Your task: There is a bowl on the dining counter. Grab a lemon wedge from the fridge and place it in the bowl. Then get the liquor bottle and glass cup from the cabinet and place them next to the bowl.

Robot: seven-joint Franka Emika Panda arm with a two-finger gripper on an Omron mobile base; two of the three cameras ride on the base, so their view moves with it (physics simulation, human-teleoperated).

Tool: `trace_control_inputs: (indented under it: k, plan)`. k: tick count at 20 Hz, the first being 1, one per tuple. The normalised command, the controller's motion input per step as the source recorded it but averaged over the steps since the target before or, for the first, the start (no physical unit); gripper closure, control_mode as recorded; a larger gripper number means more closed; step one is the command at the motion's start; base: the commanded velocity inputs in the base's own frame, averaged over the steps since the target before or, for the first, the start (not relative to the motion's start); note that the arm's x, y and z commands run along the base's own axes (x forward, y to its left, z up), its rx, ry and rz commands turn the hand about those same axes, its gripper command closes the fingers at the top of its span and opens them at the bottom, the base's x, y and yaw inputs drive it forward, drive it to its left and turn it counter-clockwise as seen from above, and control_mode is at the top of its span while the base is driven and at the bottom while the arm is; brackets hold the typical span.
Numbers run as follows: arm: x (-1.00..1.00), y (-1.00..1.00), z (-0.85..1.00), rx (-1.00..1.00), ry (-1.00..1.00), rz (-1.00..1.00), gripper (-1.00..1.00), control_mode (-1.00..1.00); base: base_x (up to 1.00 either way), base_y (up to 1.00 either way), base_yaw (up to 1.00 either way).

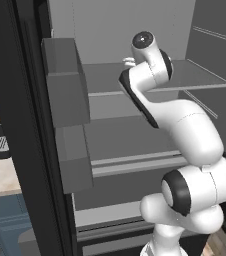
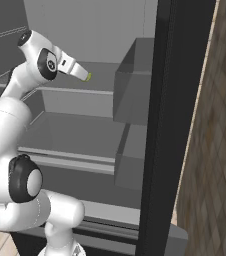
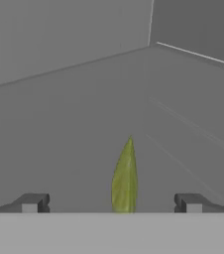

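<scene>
Grey fridge point(image 1: 135, 30) interior, door swung wide so the arm can reach inside; all places below are given relative to its upper shelf point(image 1: 195, 77).

- Door bins point(image 1: 65, 85): two grey boxes stacked on the door, left of the shelf in the left base view.
- Arm point(image 1: 185, 130): white, bent up from below the shelf so that its hand reaches in over the shelf top.
- Gripper point(image 3: 111, 202): jaws spread wide, nothing held, one tip either side of the wedge, apparently lined up for a grasp.
- Lemon wedge point(image 3: 124, 177): thin yellow-green sliver on the shelf, between the tips; a green speck at the hand's tip in the right base view point(image 2: 88, 76).
</scene>
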Motion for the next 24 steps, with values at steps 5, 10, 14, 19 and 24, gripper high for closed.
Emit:
trace_control_inputs:
  k: [5,10,14,19,24]
  plan:
    - [0.16,-0.16,-0.13,0.02,0.01,0.00,-1.00,-1.00,0.00,0.00,0.00]
    - [0.02,-0.16,-0.10,0.02,0.00,0.00,-1.00,-1.00,0.00,0.00,0.00]
    - [0.00,-0.09,-0.08,0.05,0.00,0.00,-1.00,-1.00,0.00,0.00,0.00]
    - [0.00,-0.01,-0.08,0.02,0.00,0.00,-1.00,-1.00,0.00,0.00,0.00]
    - [0.00,0.00,-0.09,0.00,0.02,0.00,-1.00,-1.00,0.00,0.00,0.00]
